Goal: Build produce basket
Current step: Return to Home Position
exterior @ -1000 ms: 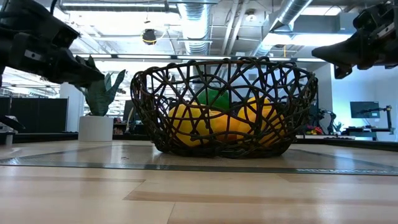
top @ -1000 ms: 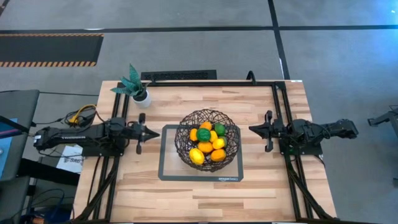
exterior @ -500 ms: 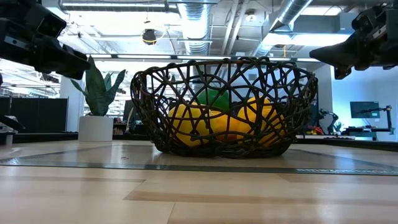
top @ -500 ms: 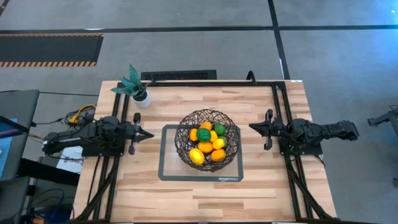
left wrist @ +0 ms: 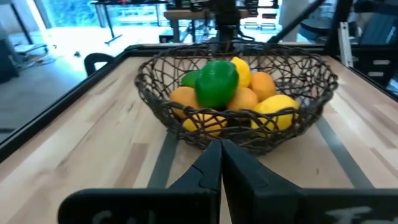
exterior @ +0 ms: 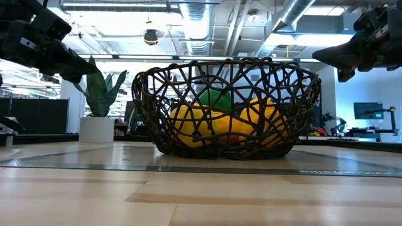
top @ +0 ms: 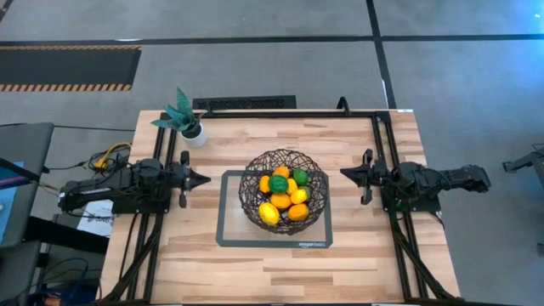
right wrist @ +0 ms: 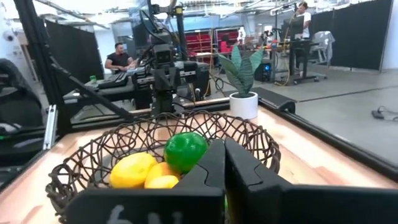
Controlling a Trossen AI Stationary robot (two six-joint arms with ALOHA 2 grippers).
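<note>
Now produce [top: 283,197] in basket [top: 247,204]; mat [top: 230,231] reads amazonbasics.

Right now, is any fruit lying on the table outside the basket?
No, the high view shows all fruits inside the basket, none on the table.

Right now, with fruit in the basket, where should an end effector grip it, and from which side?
Probably the basket rim nearest the right end effector, coming from above: the open weave admits one finger, and the produce lies low, clear of it.
</note>
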